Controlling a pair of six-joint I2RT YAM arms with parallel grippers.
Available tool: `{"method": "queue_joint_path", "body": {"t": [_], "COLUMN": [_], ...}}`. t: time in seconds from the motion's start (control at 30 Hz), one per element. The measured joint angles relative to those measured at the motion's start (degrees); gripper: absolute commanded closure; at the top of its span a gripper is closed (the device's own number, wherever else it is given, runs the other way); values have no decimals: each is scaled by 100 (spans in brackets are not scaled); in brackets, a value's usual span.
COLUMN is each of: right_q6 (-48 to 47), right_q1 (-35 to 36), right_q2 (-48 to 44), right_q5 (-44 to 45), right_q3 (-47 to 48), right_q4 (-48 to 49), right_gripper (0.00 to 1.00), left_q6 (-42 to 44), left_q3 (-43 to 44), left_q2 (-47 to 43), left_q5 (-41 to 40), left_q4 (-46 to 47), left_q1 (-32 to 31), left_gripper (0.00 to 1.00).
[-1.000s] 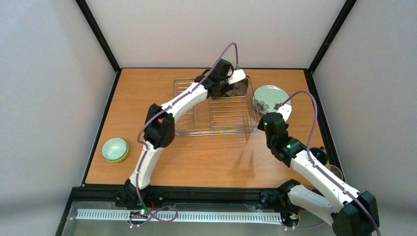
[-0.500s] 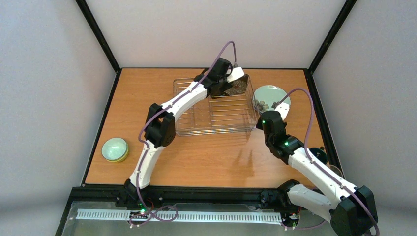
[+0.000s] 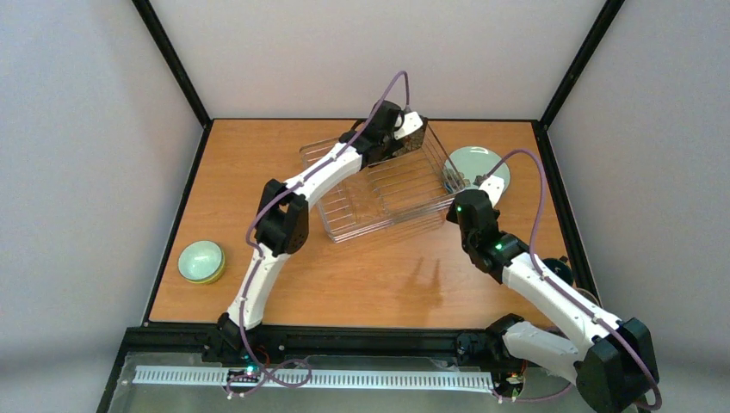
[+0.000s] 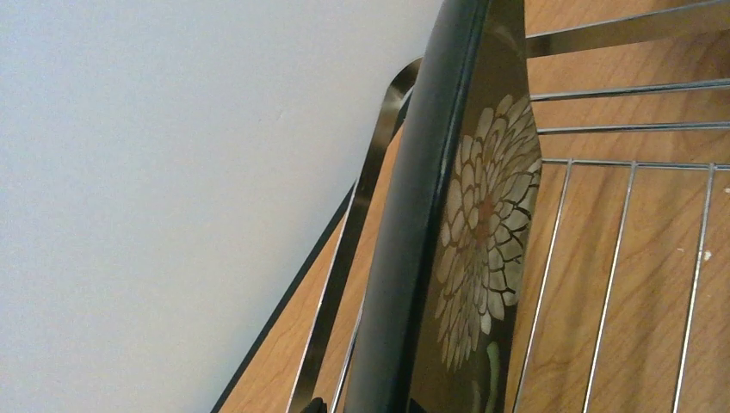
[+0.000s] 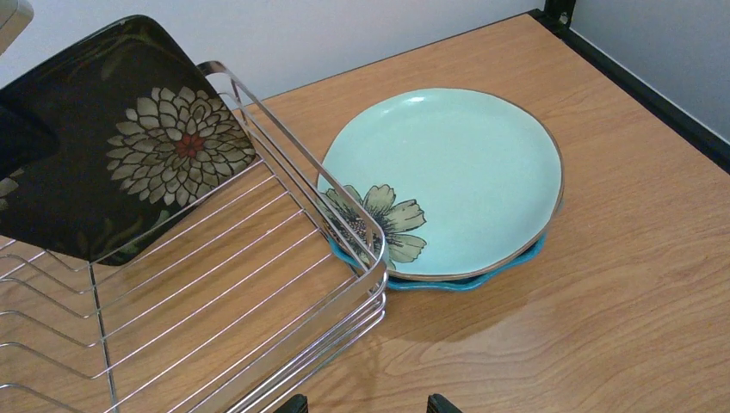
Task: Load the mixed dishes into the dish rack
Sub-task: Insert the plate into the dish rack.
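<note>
The left claw (image 3: pixel 410 129) is clamped on the black square floral plate (image 5: pixel 129 146), which stands on edge in the one-o'clock corner of the dish rack (image 5: pixel 297 194). The right claw (image 5: pixel 366 403) hangs agape, holding nothing, near the pale mint plate (image 5: pixel 465 163), which lies just at the rack's three o'clock.

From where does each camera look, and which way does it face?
Top external: above and behind the bases, looking down on the table; left arm and right arm show.
Left wrist: on the left arm, looking along the black plate edge-on, rack wires beside it, wall beyond; hardly any of its jaws shows.
Right wrist: on the right arm, looking at the rack's corner and the mint plate; jaw tips at the bottom edge.
Shared: both wrist views show the black plate and the rack.
</note>
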Motion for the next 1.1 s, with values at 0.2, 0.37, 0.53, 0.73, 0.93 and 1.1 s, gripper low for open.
{"method": "queue_joint_path", "body": {"t": [0.2, 0.37, 0.53, 0.73, 0.93, 1.1], "right_q6": [0, 0, 0, -4, -7, -28], "right_q1": [0, 0, 0, 0, 0, 0], "right_q2": [17, 70, 81, 164, 267, 487], "right_q5": [-9, -22, -24, -22, -26, -81], "right_q3": [2, 90, 122, 201, 352, 546], "right_q4": [7, 2, 2, -33, -35, -42], "right_gripper": [20, 20, 20, 20, 20, 20], "left_q6": [-87, -221, -389, -555, -680, -881], "left_q3": [0, 0, 9, 85, 203, 205], "left_q2": [11, 11, 11, 11, 11, 7], "left_q5": [-177, -426, -726, -964, -1062, -1141], "left_q4": [98, 289, 522, 723, 890, 911], "left_q1": [13, 83, 190, 264, 278, 278], "left_gripper": [45, 40, 36, 36, 36, 36]}}
